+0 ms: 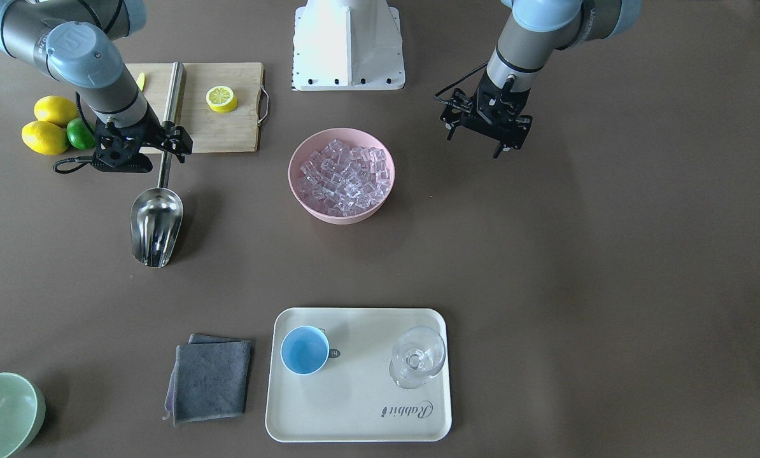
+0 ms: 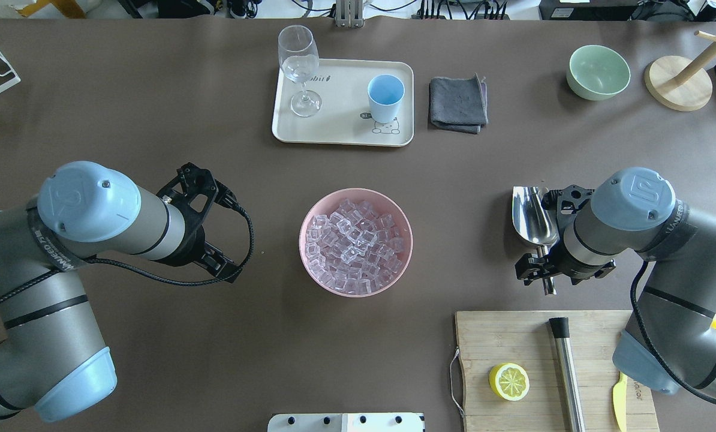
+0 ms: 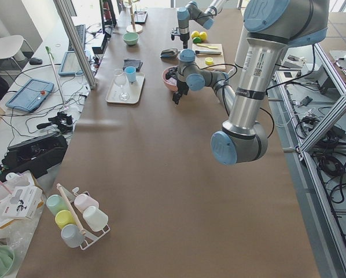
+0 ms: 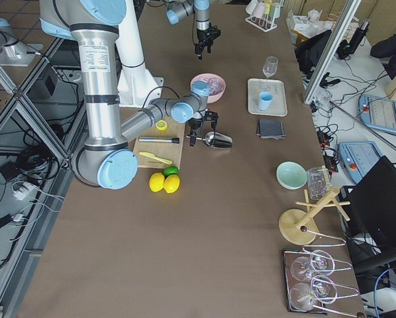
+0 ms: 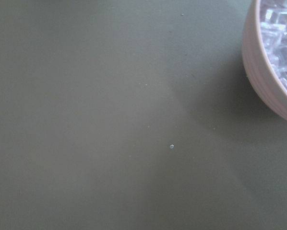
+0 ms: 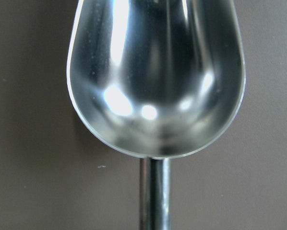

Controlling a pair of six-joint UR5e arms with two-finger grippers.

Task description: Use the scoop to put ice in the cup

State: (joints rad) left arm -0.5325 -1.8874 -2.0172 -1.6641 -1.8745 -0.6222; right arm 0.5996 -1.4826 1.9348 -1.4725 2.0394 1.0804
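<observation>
The steel scoop (image 1: 156,222) lies on the table to the robot's right of the pink bowl; it also shows in the overhead view (image 2: 532,217), and its empty trough fills the right wrist view (image 6: 155,72). My right gripper (image 1: 157,152) (image 2: 547,264) is down over the scoop's rod handle; its fingers are not yet closed on it. The ice (image 1: 345,178) (image 2: 355,243) fills the pink bowl (image 1: 342,217). The light-blue cup (image 1: 305,350) (image 2: 385,99) stands empty on the cream tray (image 1: 354,407). My left gripper (image 1: 475,143) (image 2: 211,222) hangs open and empty beside the bowl.
A stemmed glass (image 1: 417,357) shares the tray. A grey cloth (image 1: 211,378) lies beside it, and a pale-green bowl (image 1: 1,413) stands at the far corner. Behind the scoop, a cutting board (image 1: 227,133) holds a steel cylinder (image 1: 175,89) and a lemon half (image 1: 221,98).
</observation>
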